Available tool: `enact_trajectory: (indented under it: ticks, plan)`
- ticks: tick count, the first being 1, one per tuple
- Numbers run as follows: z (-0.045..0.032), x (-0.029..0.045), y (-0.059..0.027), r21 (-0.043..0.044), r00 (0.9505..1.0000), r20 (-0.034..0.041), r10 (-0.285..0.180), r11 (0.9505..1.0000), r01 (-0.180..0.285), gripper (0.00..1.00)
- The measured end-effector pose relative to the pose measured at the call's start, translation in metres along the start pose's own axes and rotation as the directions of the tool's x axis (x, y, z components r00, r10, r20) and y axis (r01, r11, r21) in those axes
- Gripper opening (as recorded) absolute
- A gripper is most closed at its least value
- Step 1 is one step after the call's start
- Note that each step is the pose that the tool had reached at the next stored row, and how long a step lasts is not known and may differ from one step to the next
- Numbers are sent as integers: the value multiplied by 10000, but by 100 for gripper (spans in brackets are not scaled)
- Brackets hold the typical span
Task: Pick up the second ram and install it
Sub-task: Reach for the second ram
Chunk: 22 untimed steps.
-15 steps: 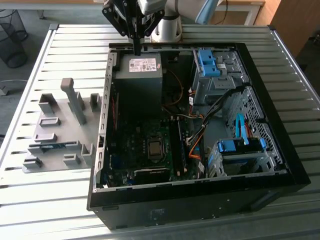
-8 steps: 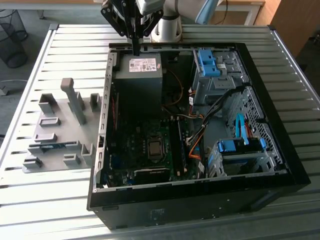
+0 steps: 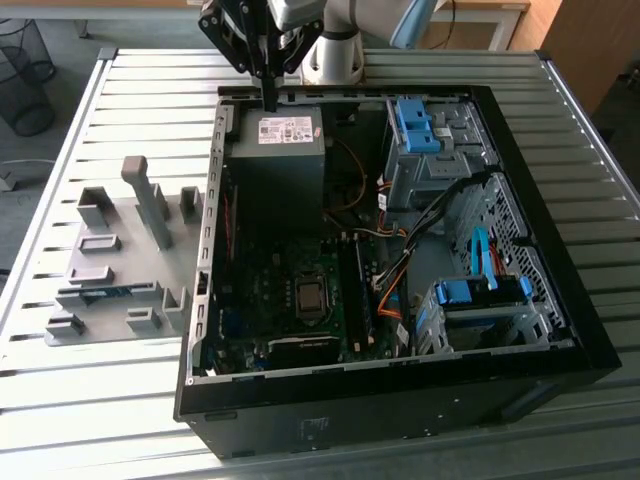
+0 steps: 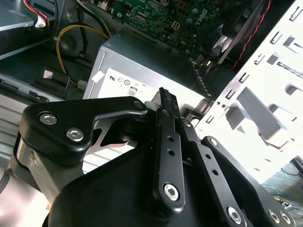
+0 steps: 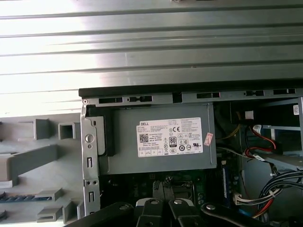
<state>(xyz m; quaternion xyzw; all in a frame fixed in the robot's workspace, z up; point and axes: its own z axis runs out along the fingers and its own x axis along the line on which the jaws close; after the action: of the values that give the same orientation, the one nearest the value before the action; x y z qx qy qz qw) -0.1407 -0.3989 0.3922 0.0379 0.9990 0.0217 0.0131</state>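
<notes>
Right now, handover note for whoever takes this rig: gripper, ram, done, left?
Gripper: shut, empty, above the power supply at the far rim of the case.
Second ram: blue stick lying in the gray holder tray, to the exterior view's left of the case.
Done: nothing on this ram.
Left: pick-up and install.

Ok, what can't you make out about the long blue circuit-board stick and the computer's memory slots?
Exterior view: the long blue circuit-board stick is a thin strip in the grey holder tray; chips and label too small.
Exterior view: memory slots too dark and small to tell which is free.
Second wrist view: the black gripper covers what lies behind it.
</notes>
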Motion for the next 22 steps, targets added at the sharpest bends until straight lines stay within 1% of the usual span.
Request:
enact_trajectory:
  ticks: [22]
  plan:
    - [4,92,-7,0,10000,-1,0,10000,0,11]
